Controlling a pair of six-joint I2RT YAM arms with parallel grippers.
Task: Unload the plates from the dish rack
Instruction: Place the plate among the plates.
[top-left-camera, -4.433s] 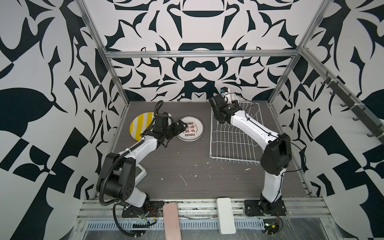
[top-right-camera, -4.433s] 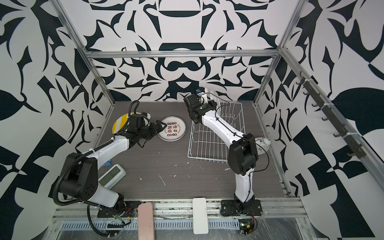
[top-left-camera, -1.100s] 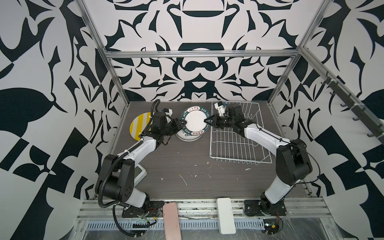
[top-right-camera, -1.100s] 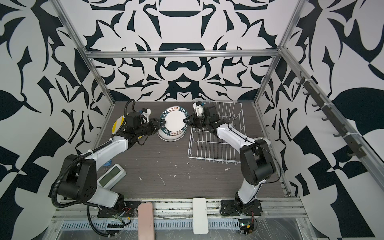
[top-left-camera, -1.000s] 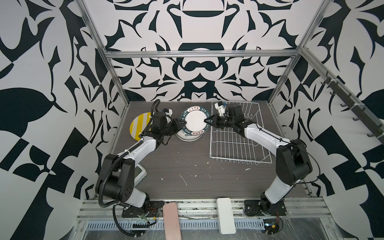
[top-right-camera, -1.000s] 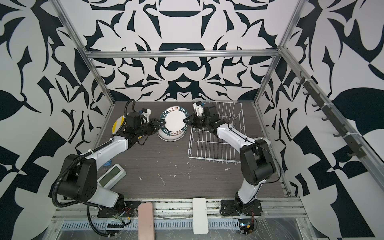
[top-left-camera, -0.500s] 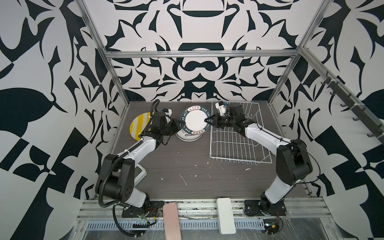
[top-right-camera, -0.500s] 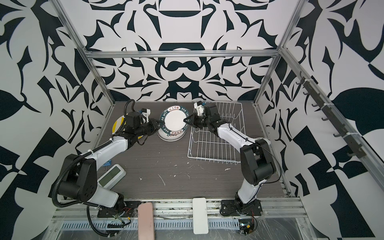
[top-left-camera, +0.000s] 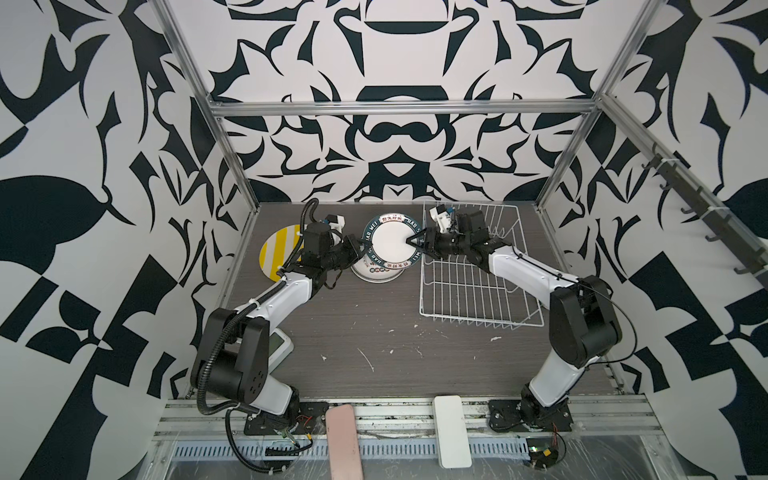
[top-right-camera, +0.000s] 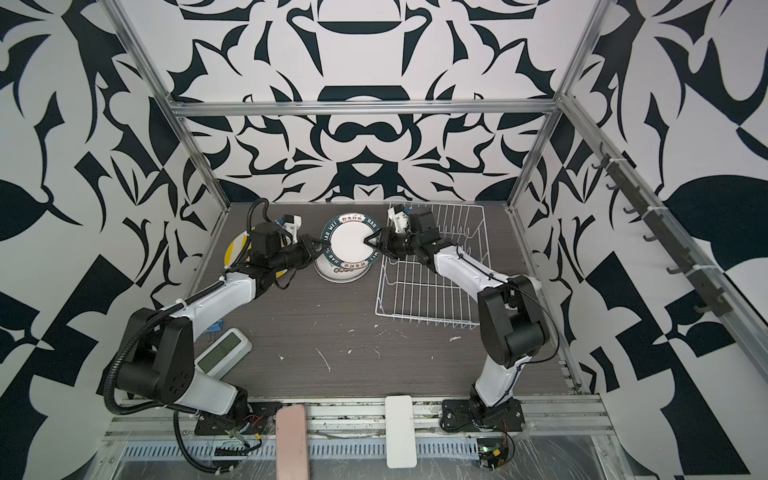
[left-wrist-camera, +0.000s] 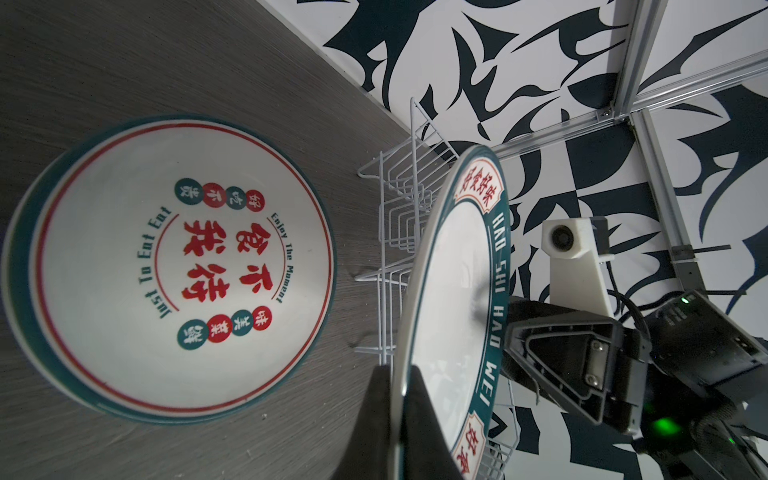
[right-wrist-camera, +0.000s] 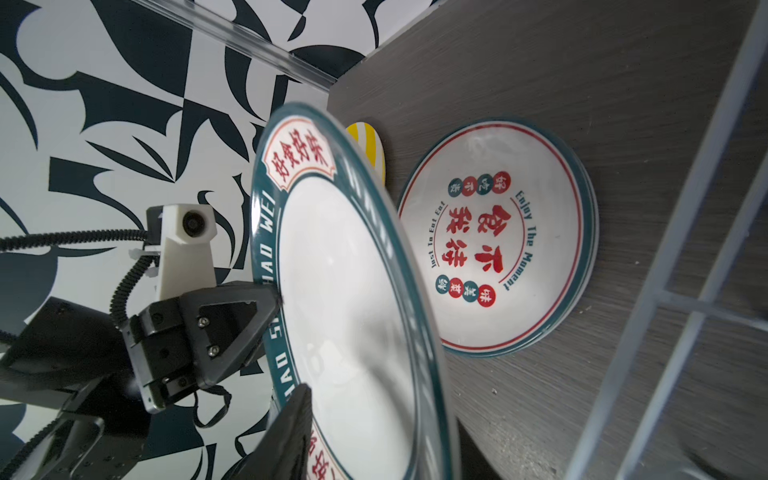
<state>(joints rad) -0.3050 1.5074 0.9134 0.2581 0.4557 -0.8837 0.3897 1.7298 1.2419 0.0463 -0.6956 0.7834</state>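
Jaws of the left gripper (left-wrist-camera: 397, 376) were closed on the edge of a green-rimmed plate (left-wrist-camera: 453, 291), one dark finger pressed to each face. The right gripper (top-left-camera: 417, 245) sat at the opposite edge. One of its fingers lay over the plate's white centre and the other was hidden behind the plate, so I could not tell whether those jaws pinched the plate or stood clear of it.

The plate hung tilted in the air between the two arms, its lettered rim and white centre turned up toward both top views. Directly under it a printed plate (left-wrist-camera: 166, 266) with red and green characters lay face up on the table (top-left-camera: 374, 332), with at least one more rim showing beneath it. The dish rack (top-left-camera: 473, 286) stood just beside the held plate on the right arm's side, and that arm reached across the rack's far end. Behind the left arm a yellow-striped plate (top-left-camera: 276, 253) lay flat near the table's left edge.
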